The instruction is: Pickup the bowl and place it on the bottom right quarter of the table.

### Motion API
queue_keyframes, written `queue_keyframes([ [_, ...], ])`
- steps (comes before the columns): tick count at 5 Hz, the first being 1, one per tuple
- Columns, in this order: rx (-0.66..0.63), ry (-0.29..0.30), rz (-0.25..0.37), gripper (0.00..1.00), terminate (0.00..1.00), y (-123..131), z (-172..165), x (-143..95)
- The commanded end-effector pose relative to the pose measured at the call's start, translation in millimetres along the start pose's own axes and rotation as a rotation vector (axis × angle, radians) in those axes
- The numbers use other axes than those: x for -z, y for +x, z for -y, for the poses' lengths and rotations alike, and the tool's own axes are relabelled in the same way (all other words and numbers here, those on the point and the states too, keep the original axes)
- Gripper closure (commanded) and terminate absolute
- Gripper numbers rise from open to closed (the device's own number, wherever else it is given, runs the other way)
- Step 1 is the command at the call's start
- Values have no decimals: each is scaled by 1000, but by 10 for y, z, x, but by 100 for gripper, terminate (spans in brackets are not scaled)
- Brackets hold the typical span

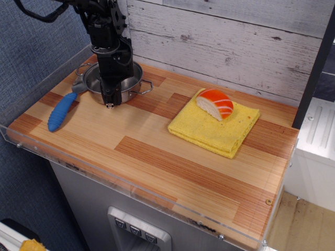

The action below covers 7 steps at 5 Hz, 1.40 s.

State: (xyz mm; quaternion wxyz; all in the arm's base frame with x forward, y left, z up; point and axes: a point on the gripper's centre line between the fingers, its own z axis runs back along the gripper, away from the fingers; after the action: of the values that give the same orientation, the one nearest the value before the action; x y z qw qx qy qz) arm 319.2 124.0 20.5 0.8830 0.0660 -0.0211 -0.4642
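Observation:
The shiny steel bowl [134,79] with two wire loop handles sits at the back left of the wooden table [172,157]. My black gripper [110,98] comes straight down over the bowl's front rim, its fingers closed on that rim. The arm hides the middle of the bowl. The bowl appears to rest on the table or just above it.
A blue-handled metal spoon [62,111] lies left of the bowl, its head touching or under the bowl's left side. A yellow cloth [209,132] with a piece of salmon sushi [215,103] lies at the back right. A clear acrylic rim [31,144] edges the table.

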Motion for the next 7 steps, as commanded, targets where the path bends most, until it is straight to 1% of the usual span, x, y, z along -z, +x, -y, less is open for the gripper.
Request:
queue_keyframes([
  [1,15,120,60,100,0,159,-43,-488],
  [2,11,134,62,100,0,241,-6,-574],
  [3,8,129,80,100,0,327,58,-633],
  [4,-10,104,86,100,0,433,168,-655],
  [5,-94,55,62,100,0,522,379,-621],
  [6,-198,40,72,100,0,523,676,-636],
  [7,-297,-8,52,100,0,496,931,-618],
])
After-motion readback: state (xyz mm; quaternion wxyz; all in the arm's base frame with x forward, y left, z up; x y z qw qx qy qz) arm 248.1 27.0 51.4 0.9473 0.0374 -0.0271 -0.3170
